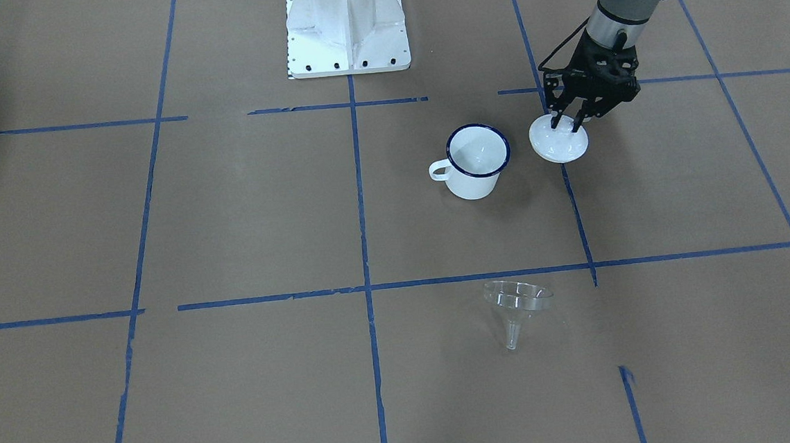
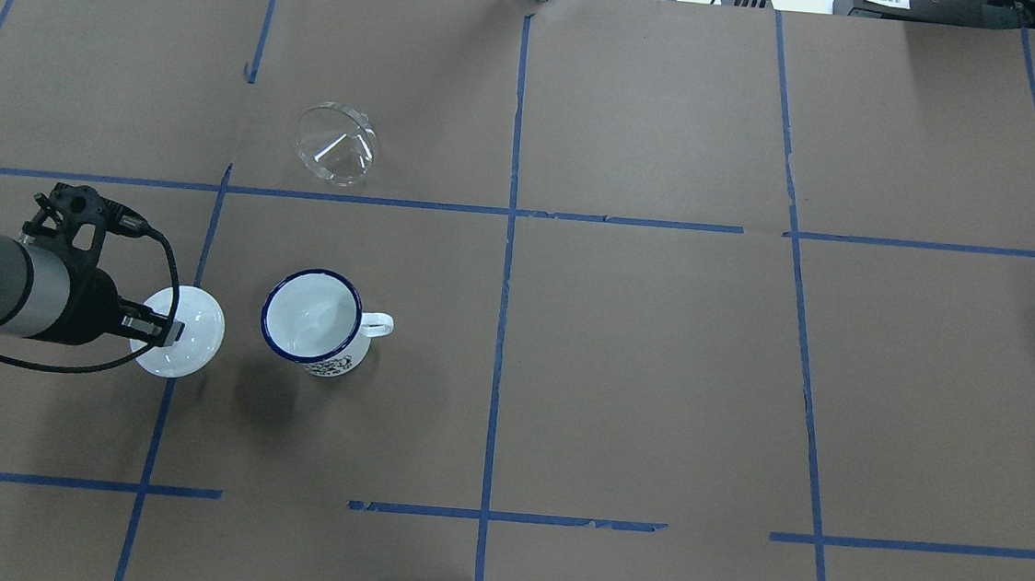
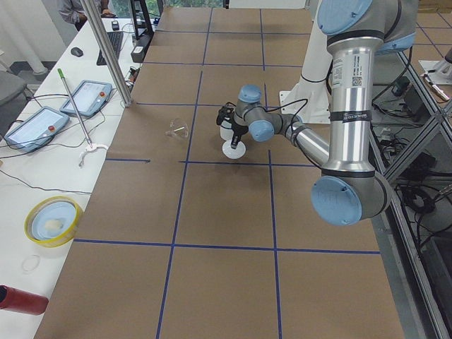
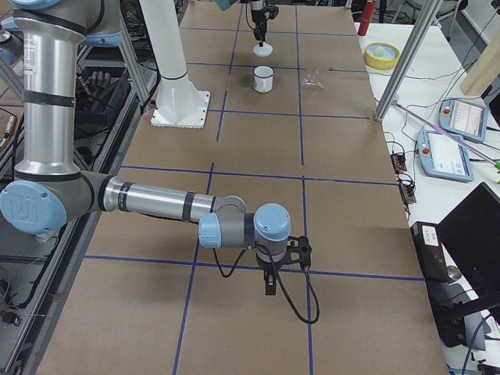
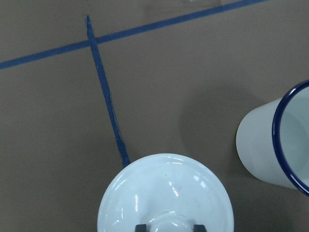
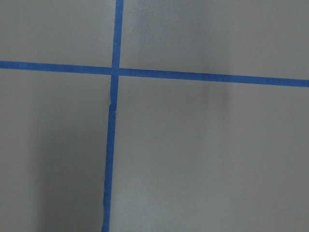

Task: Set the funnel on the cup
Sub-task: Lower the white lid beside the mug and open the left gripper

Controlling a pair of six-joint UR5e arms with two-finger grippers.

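- Your left gripper [image 1: 567, 125]: fingers pinched on the knob of the round white knobbed lid [image 1: 560, 146], which is held in the air just beside the white enamel mug with a dark blue rim [image 1: 475, 167].
- Small clear plastic funnel [image 1: 515, 305]: on the table, well apart from the mug.
- Your right gripper [image 4: 270, 284]: you cannot tell how far it is spread.

White enamel cup [image 1: 476, 167] with a dark blue rim, upright on the desk [image 1: 228, 226], mouth upward, loop handle toward the robot's right. Clear funnel [image 1: 516, 303] lies tipped on its side, well apart, farther from the robot, spout pointing away from it
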